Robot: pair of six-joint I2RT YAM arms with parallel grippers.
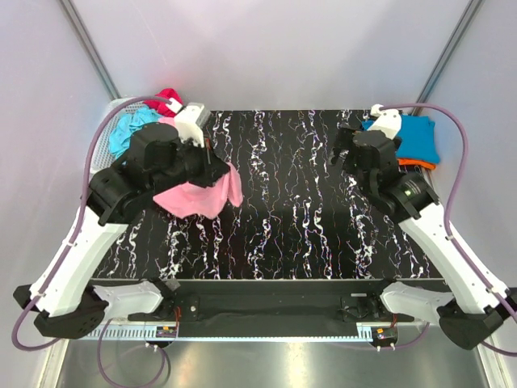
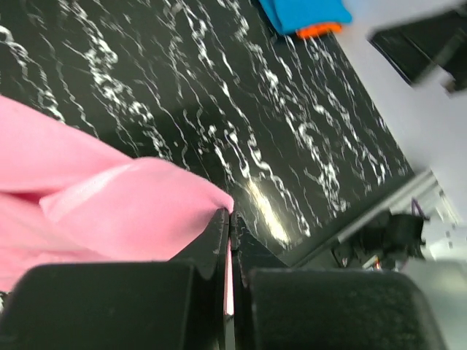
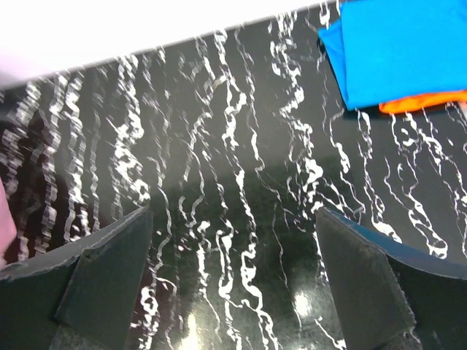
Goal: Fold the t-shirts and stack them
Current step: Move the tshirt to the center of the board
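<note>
Left pincer [image 2: 230, 222]: I clamp soft light pink cotton tee [image 2: 109, 204].
Right pincer [image 3: 233, 219]: mine, spread apart, empty, over black white-veined table [image 3: 219, 146].
Stack: folded blue tee [image 3: 401, 51] atop orange tee [image 3: 423, 102].

from above, the black left arm [image 1: 153, 166] blankets most of the light pink cotton t-shirt [image 1: 212, 192], only one flap peeking out, and the left gripper [image 2: 230, 217] has its tips showing to the right of the wrist there. white slatted plastic basket [image 1: 119, 105] half covered; crumpled teal t-shirt [image 1: 129, 133] and red t-shirt [image 1: 168, 98] show as scraps. folded blue t-shirt [image 1: 418, 137] sits partly behind the right arm [image 1: 380, 158], orange t-shirt [image 1: 416, 164] beneath it just a sliver. left wrist view: pink runs off the left edge, far corner smeared.
</note>
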